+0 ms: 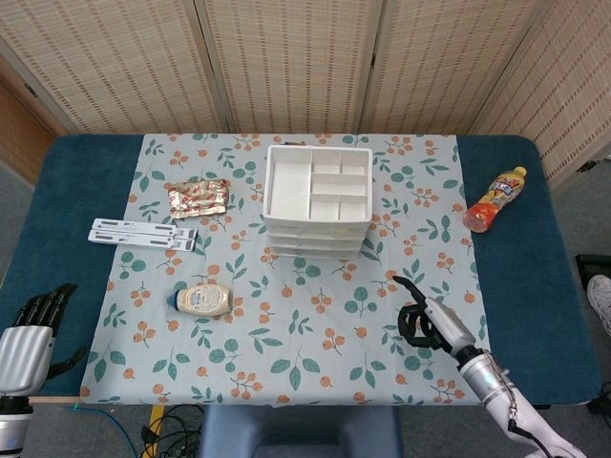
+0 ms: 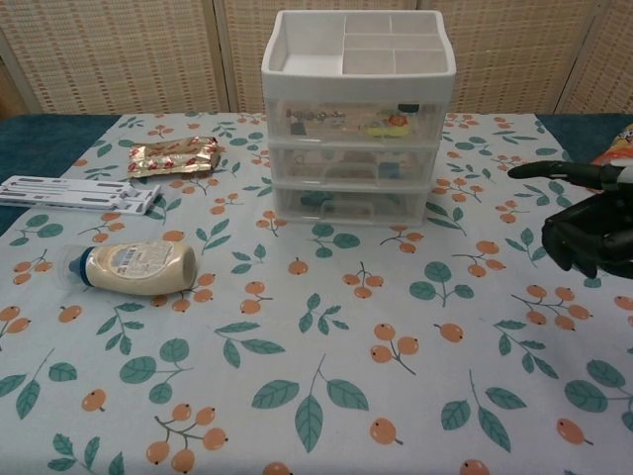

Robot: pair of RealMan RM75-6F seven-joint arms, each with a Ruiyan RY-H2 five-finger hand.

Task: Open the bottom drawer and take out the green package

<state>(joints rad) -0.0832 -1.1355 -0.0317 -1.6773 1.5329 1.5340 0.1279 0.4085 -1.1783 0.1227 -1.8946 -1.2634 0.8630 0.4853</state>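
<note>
Both hands hold nothing: my right hand [image 1: 427, 322] hovers over the tablecloth at 5 o'clock from the drawer unit [image 1: 317, 202], index finger pointing out, other fingers curled. Left hand [image 1: 27, 339] sits at the table's near-left edge, fingers apart. Bottom drawer [image 2: 351, 205] is closed, a green item dimly visible inside.

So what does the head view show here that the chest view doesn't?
Only the head view shows the left hand at the near table edge, and the whole orange bottle. Only the chest view shows the fronts of the drawers, all shut. Both show the right hand, holding nothing, plus the mayonnaise bottle and snack packet.
</note>
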